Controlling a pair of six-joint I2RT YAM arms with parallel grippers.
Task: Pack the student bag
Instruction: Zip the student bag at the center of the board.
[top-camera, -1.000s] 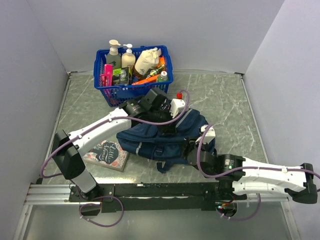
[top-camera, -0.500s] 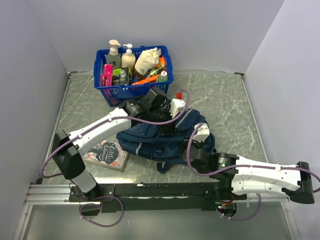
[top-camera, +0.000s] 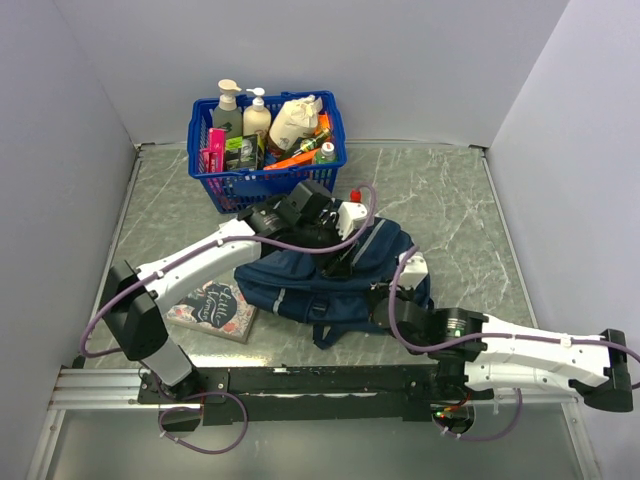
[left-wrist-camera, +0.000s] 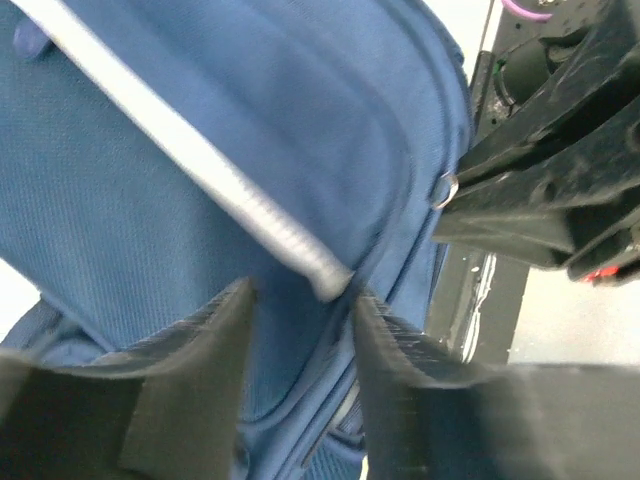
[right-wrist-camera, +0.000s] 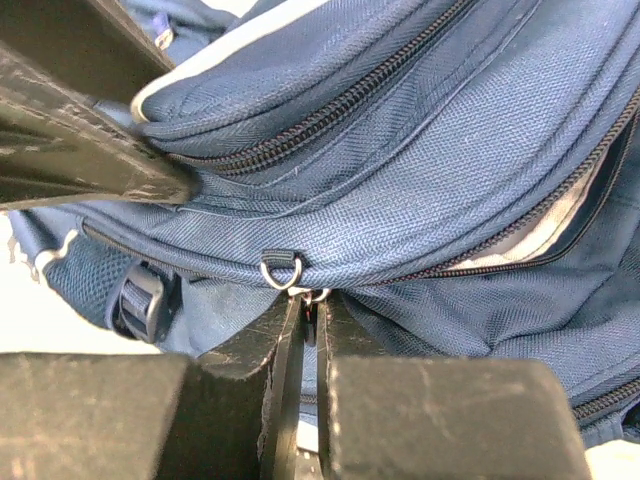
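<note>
Grey marble-patterned table (top-camera: 450, 200), pale lilac walls (top-camera: 400, 60) — student bag (top-camera: 320, 275) mid-table

1. Top external: high behind the arm bases, facing down and forward. Far off, with the whole table (top-camera: 460, 200) and both arms in frame.
2. Left wrist: looks along the fingers of the left gripper (left-wrist-camera: 300, 296). Very near, student bag (left-wrist-camera: 200, 150) fabric fills most of the view past the fingertips.
3. Right wrist: looks out past the fingers of the right gripper (right-wrist-camera: 308, 305). Very near, zipper pull (right-wrist-camera: 310, 295) at the fingertips.
4. Shared: all three see the same bag panel. Each wrist view catches the other gripper, right of own fingers in left wrist, upper left in right wrist.
</note>
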